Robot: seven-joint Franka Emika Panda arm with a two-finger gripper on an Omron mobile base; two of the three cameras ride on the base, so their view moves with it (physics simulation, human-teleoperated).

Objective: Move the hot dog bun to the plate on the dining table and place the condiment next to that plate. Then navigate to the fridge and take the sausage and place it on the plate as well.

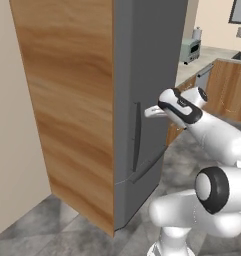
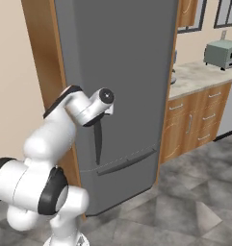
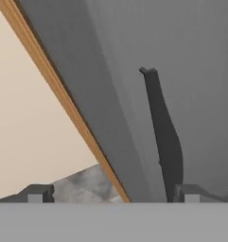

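Reaching with gripper [image 3: 110, 194] fingers [image 3: 37, 193] spread wide and empty toward the closed fridge [image 1: 142, 75] door's vertical handle [image 3: 162, 137], likely to pull it open for the sausage.

I see a stretch of grey marbled stone floor tiles [image 2: 185, 206] running under everything, darker and mottled near the base. To the left there is a plain beige wall [image 1: 12, 150]. Further right, a run of wood-fronted base cabinets [image 2: 192, 125] with slim handles carries a pale speckled stone countertop [image 2: 197, 74]. On that counter I make out a small grey-green toaster oven [image 2: 222, 53] with a dark glass front, standing near the wall. Above it, a dark-framed window [image 2: 226, 12] sits in the beige wall, beside a wooden upper cabinet [image 2: 187, 12].
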